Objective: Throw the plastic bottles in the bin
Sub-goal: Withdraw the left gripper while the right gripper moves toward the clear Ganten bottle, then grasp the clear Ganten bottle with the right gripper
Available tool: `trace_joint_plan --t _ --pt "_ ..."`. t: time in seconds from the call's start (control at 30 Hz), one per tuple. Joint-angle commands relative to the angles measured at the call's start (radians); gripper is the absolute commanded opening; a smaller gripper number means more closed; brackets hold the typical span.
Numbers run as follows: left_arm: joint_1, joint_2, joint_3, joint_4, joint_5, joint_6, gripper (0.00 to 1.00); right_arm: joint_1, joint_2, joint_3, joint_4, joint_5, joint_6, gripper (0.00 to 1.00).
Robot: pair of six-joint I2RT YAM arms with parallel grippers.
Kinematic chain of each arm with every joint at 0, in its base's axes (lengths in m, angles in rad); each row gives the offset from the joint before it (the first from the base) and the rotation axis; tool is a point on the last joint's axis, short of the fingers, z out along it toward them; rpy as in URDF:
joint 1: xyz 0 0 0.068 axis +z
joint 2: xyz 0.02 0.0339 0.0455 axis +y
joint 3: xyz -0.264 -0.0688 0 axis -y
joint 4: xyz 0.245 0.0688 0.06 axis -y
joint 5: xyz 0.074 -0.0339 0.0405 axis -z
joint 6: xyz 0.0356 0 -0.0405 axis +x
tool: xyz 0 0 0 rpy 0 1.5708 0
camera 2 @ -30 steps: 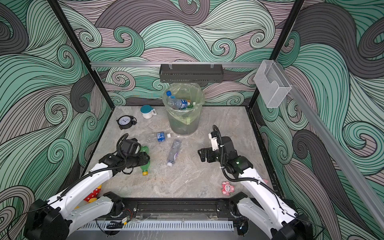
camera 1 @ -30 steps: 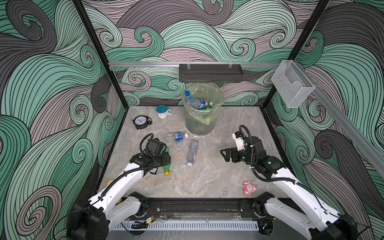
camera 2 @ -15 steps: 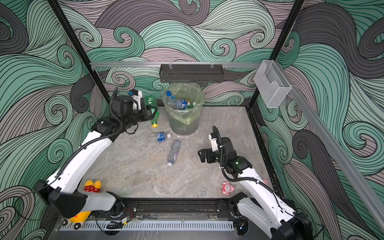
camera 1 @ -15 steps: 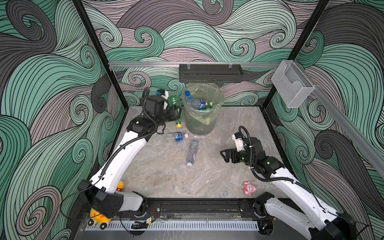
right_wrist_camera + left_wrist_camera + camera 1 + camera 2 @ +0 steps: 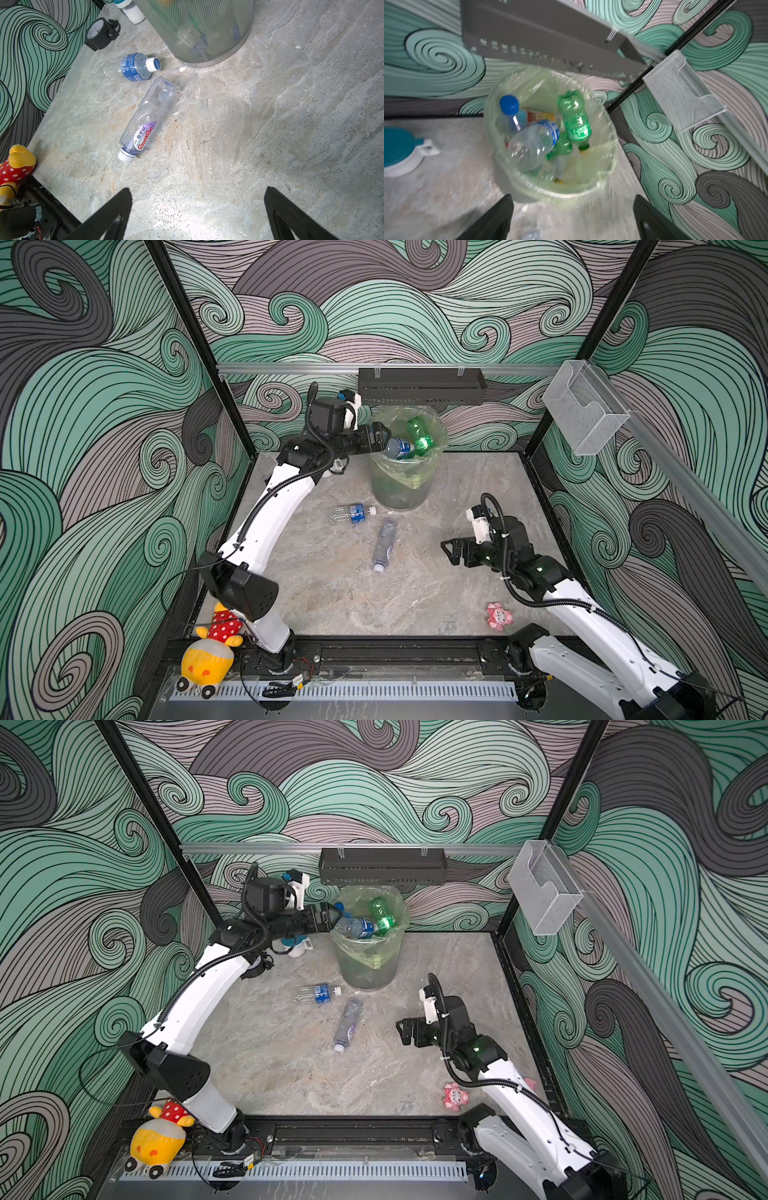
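Note:
The bin (image 5: 399, 493), lined with a yellow-green bag, stands at the back of the table. My left gripper (image 5: 384, 435) hovers at its left rim, open and holding nothing; in the left wrist view my left gripper (image 5: 572, 196) shows the bin and its bottles beyond its jaws. A green bottle (image 5: 576, 118) sits cap down in the bin's mouth, beside a clear blue-labelled bottle (image 5: 533, 143) and a blue-capped one (image 5: 508, 112). On the table lie a blue-labelled bottle (image 5: 353, 514) and a longer clear bottle (image 5: 384, 545). My right gripper (image 5: 451, 551) stands open, right of the longer bottle.
A white jar with a teal lid (image 5: 295, 946) stands left of the bin, under my left arm. A black clock (image 5: 99, 34) sits by the left wall. A pink toy (image 5: 498, 616) and a yellow plush (image 5: 212, 651) lie near the front. The black shelf (image 5: 422, 385) hangs above the bin.
My left arm carried the green bottle from the table's left side up to the bin and opened; the bottle is now in the bin's mouth. The right arm stayed put.

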Motion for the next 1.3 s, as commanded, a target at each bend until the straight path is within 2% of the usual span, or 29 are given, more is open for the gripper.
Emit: trace_joint_plan --t 0.0,0.23,0.47,0.97,1.27 --pt "0.001 -0.188 -0.154 0.041 -0.079 0.027 0.93 0.002 0.036 0.004 0.024 -0.031 0.017 0.99" --pt "0.007 -0.466 -0.562 0.017 -0.202 0.017 0.93 0.054 0.117 0.036 0.090 -0.037 0.030 0.99" --pt "0.011 -0.662 -0.822 -0.060 -0.289 -0.011 0.93 0.164 0.181 0.048 0.168 0.034 0.062 0.98" --pt "0.012 -0.933 -1.066 -0.132 -0.380 -0.133 0.95 0.385 0.557 0.245 0.261 0.106 0.159 0.91" --pt "0.013 -0.972 -1.099 -0.160 -0.431 -0.142 0.96 0.412 0.796 0.390 0.254 0.176 0.212 0.88"
